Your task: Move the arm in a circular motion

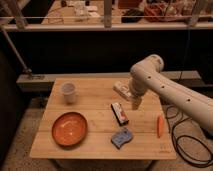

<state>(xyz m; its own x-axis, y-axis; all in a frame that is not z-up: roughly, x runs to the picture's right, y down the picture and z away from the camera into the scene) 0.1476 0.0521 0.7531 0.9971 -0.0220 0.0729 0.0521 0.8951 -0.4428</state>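
Gripper (135, 104) hangs well above the bench (100, 150), right of centre, near the dark snack bar (119, 112); nothing is in its grasp. Arm (165, 87) reaches in from the right, elbow bent high (clear of every object). Circle progress can't be judged from one pose; I'd treat the loop as unfinished.

Tool (135, 104) above table (95, 145), right of cup (69, 92).
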